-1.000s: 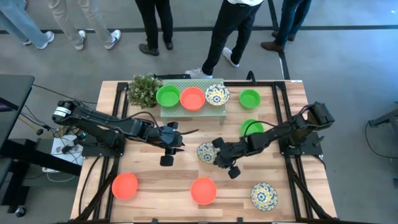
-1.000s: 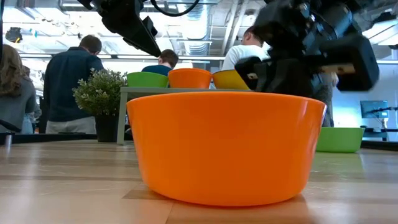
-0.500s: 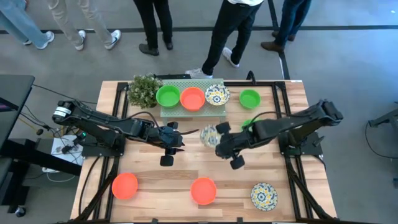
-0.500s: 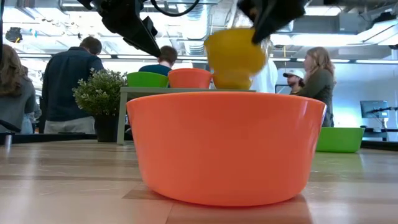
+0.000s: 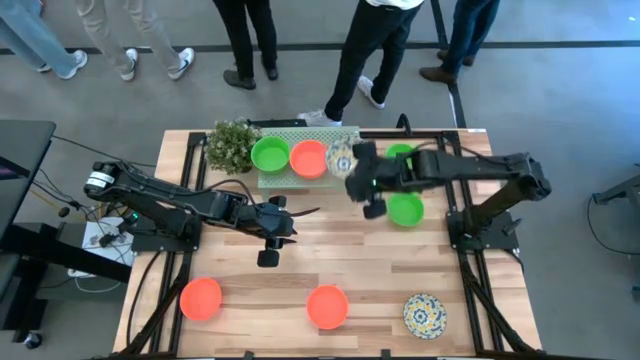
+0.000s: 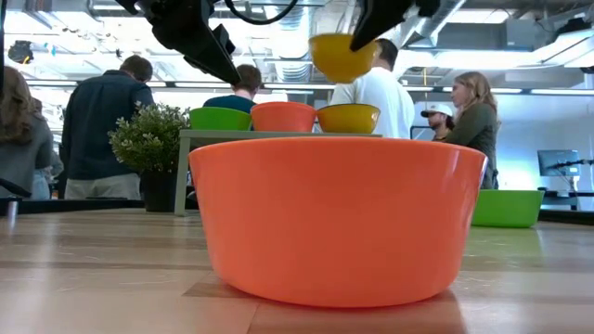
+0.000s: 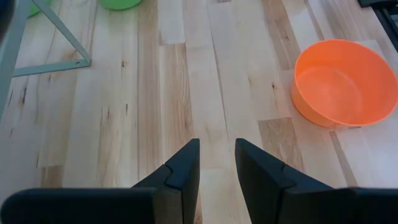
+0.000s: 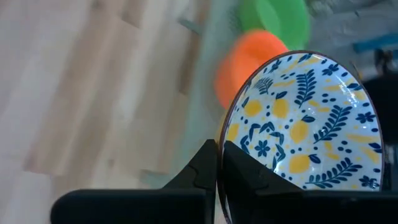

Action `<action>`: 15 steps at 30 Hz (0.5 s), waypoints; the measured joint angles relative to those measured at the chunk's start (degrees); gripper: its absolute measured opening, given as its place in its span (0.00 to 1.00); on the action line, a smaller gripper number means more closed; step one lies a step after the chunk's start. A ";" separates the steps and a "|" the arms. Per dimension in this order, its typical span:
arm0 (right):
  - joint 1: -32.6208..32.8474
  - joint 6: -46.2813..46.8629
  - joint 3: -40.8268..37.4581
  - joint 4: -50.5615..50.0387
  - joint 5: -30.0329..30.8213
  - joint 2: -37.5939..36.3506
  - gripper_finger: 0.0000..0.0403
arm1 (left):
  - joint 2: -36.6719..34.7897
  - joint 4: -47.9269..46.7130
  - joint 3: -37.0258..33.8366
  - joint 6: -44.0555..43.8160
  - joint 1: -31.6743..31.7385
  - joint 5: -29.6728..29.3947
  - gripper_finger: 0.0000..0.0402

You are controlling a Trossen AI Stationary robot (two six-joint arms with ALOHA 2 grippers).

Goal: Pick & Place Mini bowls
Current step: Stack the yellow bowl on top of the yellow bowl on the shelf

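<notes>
Wooden slatted worktop (image 5: 300, 265): above the pale green perforated stand (image 5: 308, 178), the right gripper (image 5: 352, 165) fingers (image 8: 205, 163) pinch the rim of a white blue-and-yellow floral mini bowl (image 8: 301, 121). Left gripper (image 7: 216, 163) fingers slightly apart, empty, near the stand.

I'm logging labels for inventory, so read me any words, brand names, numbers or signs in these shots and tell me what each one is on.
None: no readable text in any view.
The floral bowl in the right gripper carries only a pattern.
The orange bowl is plain.
</notes>
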 joint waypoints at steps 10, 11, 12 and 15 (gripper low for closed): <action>-11.64 -0.06 0.01 -2.12 -9.15 0.24 0.03 | 0.00 0.04 0.00 0.00 0.02 0.00 0.26; -12.39 -0.06 0.01 -2.13 -10.00 0.24 0.03 | 0.00 0.10 0.00 0.00 0.02 0.00 0.26; -13.07 -0.06 0.01 -2.10 -10.74 0.24 0.03 | 0.00 0.26 0.00 -0.02 0.02 0.00 0.26; -14.58 0.04 0.01 -2.13 -12.60 0.24 0.03 | -0.01 0.68 0.00 -1.30 0.02 0.00 0.26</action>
